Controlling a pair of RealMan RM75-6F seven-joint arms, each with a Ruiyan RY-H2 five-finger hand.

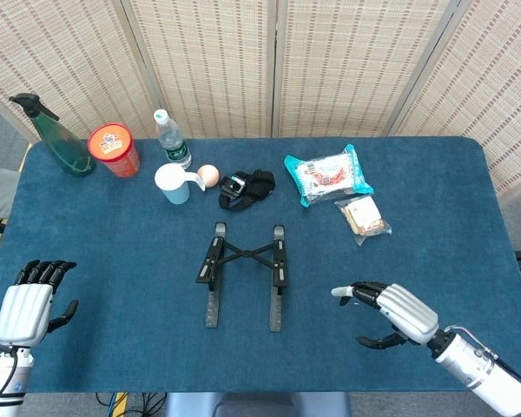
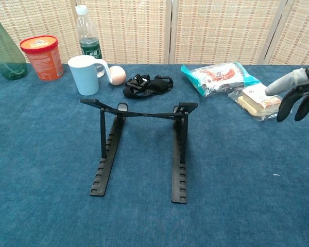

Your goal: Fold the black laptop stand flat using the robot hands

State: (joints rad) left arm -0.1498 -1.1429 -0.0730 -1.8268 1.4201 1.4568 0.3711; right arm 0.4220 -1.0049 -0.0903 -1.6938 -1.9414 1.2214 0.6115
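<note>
The black laptop stand stands unfolded mid-table, its two rails raised on props and joined by a cross brace. My right hand hovers to the right of the stand, fingers spread and pointing left towards it, holding nothing; its fingers enter the chest view at the right edge. My left hand hovers at the table's near left corner, fingers apart, empty, far from the stand and unseen in the chest view.
Along the back stand a green spray bottle, orange tub, water bottle, pale blue mug, small ball and black strap bundle. Two snack packets lie right of centre.
</note>
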